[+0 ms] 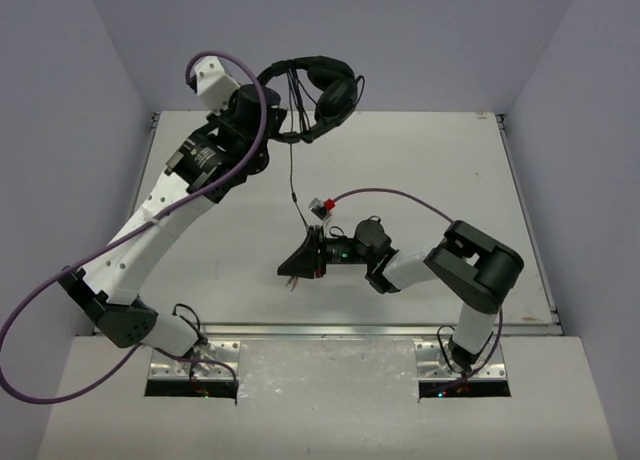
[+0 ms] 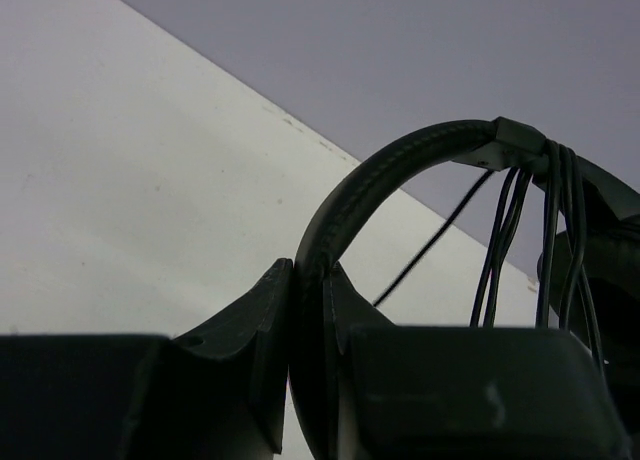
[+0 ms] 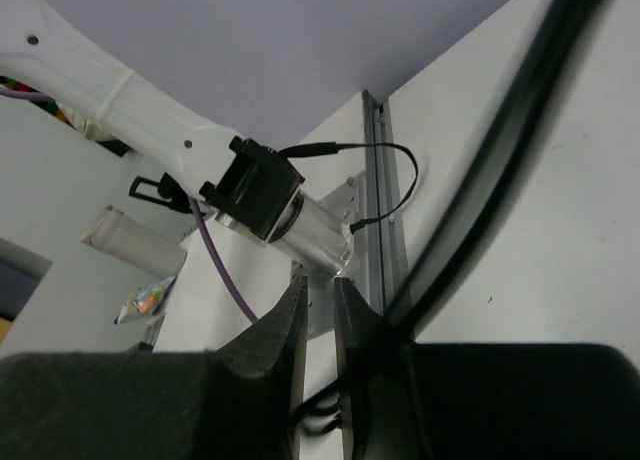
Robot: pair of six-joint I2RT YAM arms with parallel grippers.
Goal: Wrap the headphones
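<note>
Top view: the left gripper (image 1: 266, 83) had the headphones (image 1: 318, 90) up in the air over the far side of the table (image 1: 430, 160). The thin cable (image 1: 293, 175) dropped from them down to the right gripper (image 1: 292, 267), which sat low near the middle. My worry here was that if the right arm pulled too hard on that strand, it could twist the headphones in the other grip.

Left wrist view: the left gripper (image 2: 308, 305) was squeezed shut on the headband (image 2: 400, 165), right at its edge. A few cable loops (image 2: 550, 230) were already hanging over the band. They looked loose, so any tilt could let them slide off.

Right wrist view: the right gripper (image 3: 318, 310) was closed down to a sliver. It looked like it was pinching the cable (image 3: 500, 150), with thin strands bunched low between the fingers. It's a slim thing to hold, so I reckon it could slip out mid-wrap.
</note>
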